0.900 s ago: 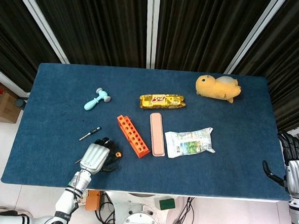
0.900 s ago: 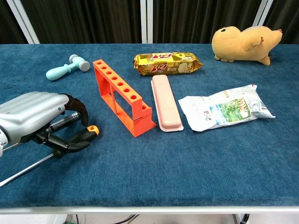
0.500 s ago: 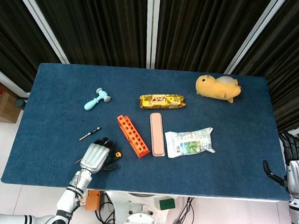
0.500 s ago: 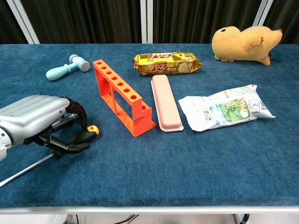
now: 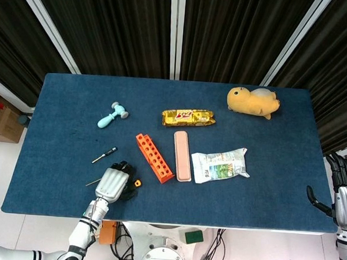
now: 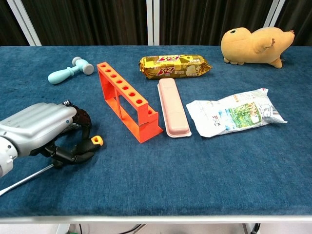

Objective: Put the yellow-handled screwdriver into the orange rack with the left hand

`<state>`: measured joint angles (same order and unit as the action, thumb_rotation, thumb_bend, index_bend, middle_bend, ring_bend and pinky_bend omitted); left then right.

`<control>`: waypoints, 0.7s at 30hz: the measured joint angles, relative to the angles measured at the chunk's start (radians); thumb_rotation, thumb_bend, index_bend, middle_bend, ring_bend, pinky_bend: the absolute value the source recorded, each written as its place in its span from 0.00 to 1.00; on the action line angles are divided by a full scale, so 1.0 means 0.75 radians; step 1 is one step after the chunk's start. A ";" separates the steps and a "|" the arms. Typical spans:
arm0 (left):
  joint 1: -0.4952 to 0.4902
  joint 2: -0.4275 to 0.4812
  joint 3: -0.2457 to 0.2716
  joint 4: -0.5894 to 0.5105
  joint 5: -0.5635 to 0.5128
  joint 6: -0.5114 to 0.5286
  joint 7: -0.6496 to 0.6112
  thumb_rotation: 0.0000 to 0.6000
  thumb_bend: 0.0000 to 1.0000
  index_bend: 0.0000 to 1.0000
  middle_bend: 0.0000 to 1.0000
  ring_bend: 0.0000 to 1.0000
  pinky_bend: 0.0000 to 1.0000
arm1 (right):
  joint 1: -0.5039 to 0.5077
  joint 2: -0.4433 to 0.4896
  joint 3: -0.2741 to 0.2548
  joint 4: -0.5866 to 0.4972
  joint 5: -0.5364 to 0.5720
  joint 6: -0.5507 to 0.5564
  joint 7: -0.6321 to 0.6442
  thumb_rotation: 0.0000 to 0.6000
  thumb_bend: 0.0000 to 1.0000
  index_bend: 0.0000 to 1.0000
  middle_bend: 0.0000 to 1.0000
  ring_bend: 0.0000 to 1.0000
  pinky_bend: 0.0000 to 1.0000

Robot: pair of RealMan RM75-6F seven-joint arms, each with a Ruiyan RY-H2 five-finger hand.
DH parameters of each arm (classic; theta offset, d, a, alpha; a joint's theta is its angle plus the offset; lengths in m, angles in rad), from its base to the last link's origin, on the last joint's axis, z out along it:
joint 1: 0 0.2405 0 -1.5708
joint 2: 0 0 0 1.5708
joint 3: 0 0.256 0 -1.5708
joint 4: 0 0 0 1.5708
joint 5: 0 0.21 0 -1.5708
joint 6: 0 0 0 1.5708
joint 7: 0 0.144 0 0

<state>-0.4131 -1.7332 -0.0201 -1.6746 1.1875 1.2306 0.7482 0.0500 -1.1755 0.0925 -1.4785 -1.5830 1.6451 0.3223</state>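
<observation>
The yellow-handled screwdriver [image 6: 96,141] lies on the blue table near the front left. Only its handle tip and its thin shaft [image 6: 24,178] stick out from under my left hand [image 6: 44,131]. That hand covers the handle with its fingers curled around it, and in the head view the left hand [image 5: 113,183] shows the same grip. The orange rack [image 6: 127,100] stands to the right of the hand, a short gap away, its holes facing up; in the head view the orange rack [image 5: 154,157] runs diagonally. My right hand [image 5: 343,196] hangs off the table's right edge, fingers apart and holding nothing.
A small dark screwdriver [image 5: 104,155] lies behind the left hand. Beside the rack lies a pink case [image 6: 173,107], then a white packet [image 6: 234,113]. Further back are a light-blue toy hammer [image 6: 70,70], a gold snack bar [image 6: 174,66] and a yellow plush [image 6: 256,45].
The left hand has drawn a little toward the table's front edge and its fingers have curled tighter around the handle. The right hand has stayed at about the same height.
</observation>
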 measured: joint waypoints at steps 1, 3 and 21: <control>0.000 0.000 0.002 -0.002 0.000 -0.001 0.000 0.85 0.29 0.59 0.29 0.17 0.29 | 0.000 0.000 0.000 0.000 -0.001 0.000 0.000 1.00 0.36 0.00 0.00 0.00 0.00; 0.001 0.001 0.005 -0.012 0.006 0.002 -0.003 0.91 0.30 0.60 0.29 0.17 0.29 | 0.000 -0.001 0.001 0.000 -0.001 0.001 0.001 1.00 0.36 0.00 0.00 0.00 0.00; 0.056 0.238 -0.037 -0.448 0.175 0.163 -0.222 0.95 0.34 0.62 0.31 0.18 0.29 | -0.005 -0.003 0.005 0.008 -0.009 0.019 0.024 1.00 0.36 0.00 0.00 0.00 0.00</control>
<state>-0.3714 -1.5546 -0.0477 -2.0108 1.3187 1.3531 0.5817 0.0466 -1.1779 0.0960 -1.4726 -1.5902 1.6594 0.3404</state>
